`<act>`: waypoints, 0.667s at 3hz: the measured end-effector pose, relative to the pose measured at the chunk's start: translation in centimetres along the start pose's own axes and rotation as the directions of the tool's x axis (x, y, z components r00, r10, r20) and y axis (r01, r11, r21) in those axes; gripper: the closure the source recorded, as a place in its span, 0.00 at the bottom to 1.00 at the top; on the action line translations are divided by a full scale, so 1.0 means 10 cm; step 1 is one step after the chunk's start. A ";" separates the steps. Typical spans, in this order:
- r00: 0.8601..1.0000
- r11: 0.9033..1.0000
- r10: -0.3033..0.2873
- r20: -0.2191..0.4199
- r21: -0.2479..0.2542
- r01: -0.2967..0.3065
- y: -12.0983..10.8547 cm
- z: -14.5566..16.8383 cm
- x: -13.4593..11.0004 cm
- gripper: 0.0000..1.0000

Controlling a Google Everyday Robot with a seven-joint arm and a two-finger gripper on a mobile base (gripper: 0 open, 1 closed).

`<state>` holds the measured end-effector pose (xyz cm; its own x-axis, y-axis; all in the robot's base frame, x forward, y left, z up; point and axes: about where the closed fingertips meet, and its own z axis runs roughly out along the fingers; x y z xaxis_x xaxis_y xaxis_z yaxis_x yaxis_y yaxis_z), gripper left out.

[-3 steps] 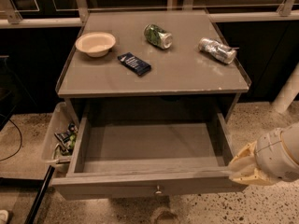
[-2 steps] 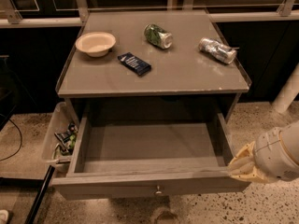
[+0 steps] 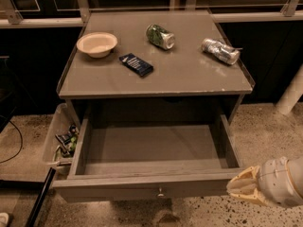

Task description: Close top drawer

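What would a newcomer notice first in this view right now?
The top drawer stands pulled far out below the tabletop, filling the centre of the view, with nothing visible inside. The gripper sits at lower right, close beside the drawer's front right corner. On the tabletop lie a bowl at left, a dark packet, and a green can and a silver can, both on their sides.

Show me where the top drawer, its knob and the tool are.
top drawer (image 3: pixel 113 189): camera view, on its flat front, left of centre.
knob (image 3: pixel 161 191): camera view, on the round metal head.
tool (image 3: pixel 235 188): camera view, lower right, at its tip beside the drawer's right front corner.
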<state>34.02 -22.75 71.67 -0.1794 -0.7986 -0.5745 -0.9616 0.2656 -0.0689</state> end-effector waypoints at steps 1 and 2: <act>0.998 1.000 0.030 0.051 -0.007 -0.030 -0.01 0.34 0.17 1.00; 0.997 0.999 0.029 0.073 -0.034 -0.027 -0.04 0.66 0.20 1.00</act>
<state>35.44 -20.94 65.18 -0.1920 -0.7488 -0.6344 -0.9629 0.2685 -0.0256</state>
